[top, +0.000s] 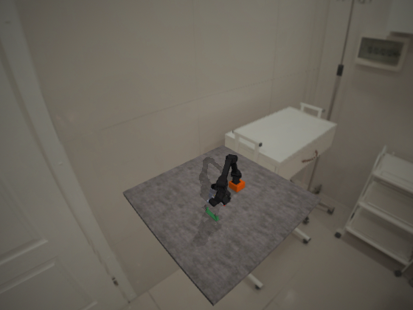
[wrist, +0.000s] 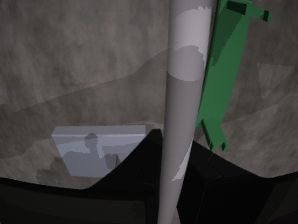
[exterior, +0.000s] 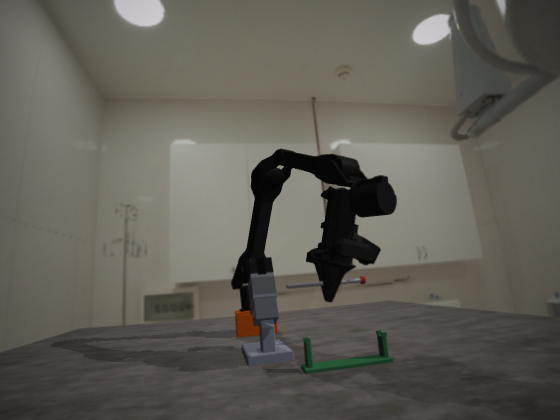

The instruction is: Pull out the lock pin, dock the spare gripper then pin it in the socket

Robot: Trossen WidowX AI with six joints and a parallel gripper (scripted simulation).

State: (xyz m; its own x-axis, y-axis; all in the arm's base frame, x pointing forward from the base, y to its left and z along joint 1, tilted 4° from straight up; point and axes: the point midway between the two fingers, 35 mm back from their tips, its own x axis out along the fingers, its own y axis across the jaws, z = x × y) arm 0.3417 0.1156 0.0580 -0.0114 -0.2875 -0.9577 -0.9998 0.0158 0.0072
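And here the black parallel-jaw gripper is clenched on the slim grey lock pin with its red head, carrying it up in the air, fingertips pointing down! In the exterior view the pin lies close to level across the fingers, red end to the right, plain end to the left. Below it, toward the right, sits the green cradle with two upright posts, standing on the grey mottled table top, and the pin is clear of both posts. Just left of the cradle stands the pale blue-grey mount on its square base, a grey blocky body at the top of its post. Farther back, there's the orange block, right by the foot of the black six-joint arm.
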